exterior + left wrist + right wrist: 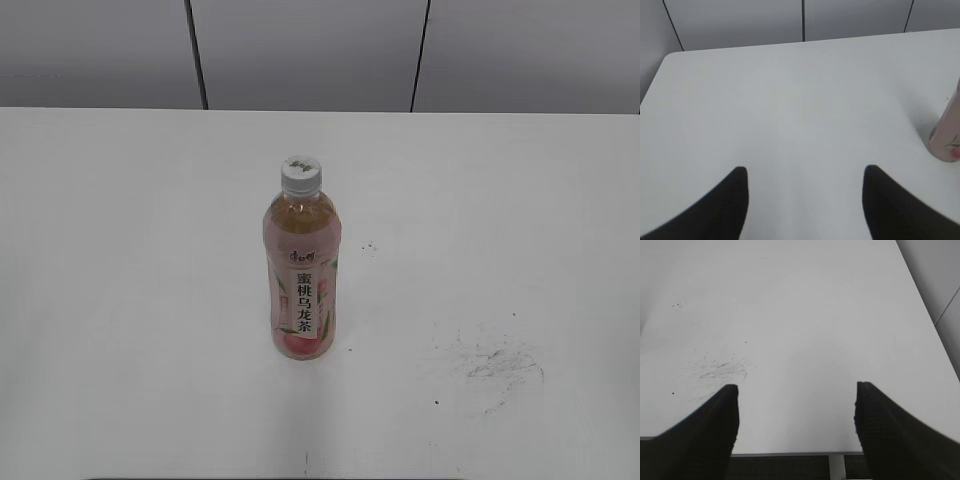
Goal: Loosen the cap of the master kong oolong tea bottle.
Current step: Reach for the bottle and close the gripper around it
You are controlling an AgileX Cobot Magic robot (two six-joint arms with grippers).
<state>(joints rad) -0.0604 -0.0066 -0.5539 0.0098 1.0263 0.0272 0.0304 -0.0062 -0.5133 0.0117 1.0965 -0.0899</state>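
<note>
Basically, bottle [301,270] stood upright near the middle of the white table [120,300], alone, with neither arm showing in the exterior view. Cap [301,175] sat on the neck, white-grey, ribbed rim, small dark print on top; whether it was tight or loose could not be read. Contents: amber tea, visible through the clear shoulder above the label, level reaching up close to the neck. Pink label wrapped the body, red logo near its top, vertical Chinese characters below that, peach picture at the base.

Left gripper [805,200] was part open, nothing between the dark fingers [727,210], bare tabletop under the gap. In the left wrist view only the bottle's lower part showed, at the right edge, well off to the side of the right-hand finger, not touching.

Right gripper [796,430] was wide apart and empty, fingers [710,435] hanging over the near table edge. Bottle was not in the right wrist view. A patch of grey scuff marks [720,371] lay on the table ahead of that gripper's left finger; the same marks showed in the exterior view to the right of and nearer than the bottle, apart from it. A few dark specks [368,247] sat just right of the bottle.
</note>
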